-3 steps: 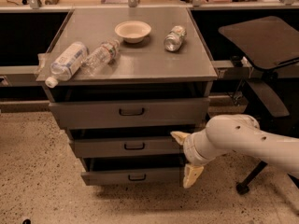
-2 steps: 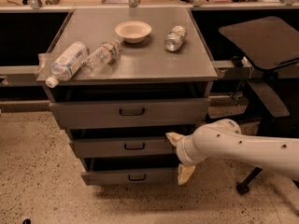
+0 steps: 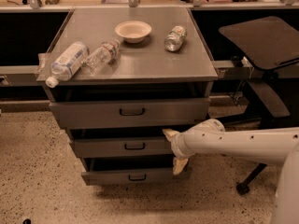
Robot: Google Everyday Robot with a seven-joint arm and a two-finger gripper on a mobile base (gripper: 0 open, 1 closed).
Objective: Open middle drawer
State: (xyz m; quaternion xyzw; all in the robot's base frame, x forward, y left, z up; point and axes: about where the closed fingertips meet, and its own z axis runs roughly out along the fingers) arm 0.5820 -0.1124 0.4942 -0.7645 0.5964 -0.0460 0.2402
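- The middle drawer (image 3: 112, 148) sits between the taller top drawer (image 3: 93, 113) and the bottom drawer (image 3: 107, 177); its black loop handle (image 3: 134, 146) is untouched
- The gripper (image 3: 174, 149) is at the right end of that front, well clear of the handle, with its fingers spread wide, one tip above the front and one below, holding nothing
- It seems placed to catch the drawer's edge rather than the loop, though contact is hard to tell
- On the cabinet top (image 3: 154, 64) lie two bottles (image 3: 67, 62), a can (image 3: 175, 38) and a bowl (image 3: 133, 31); a jolt could roll them
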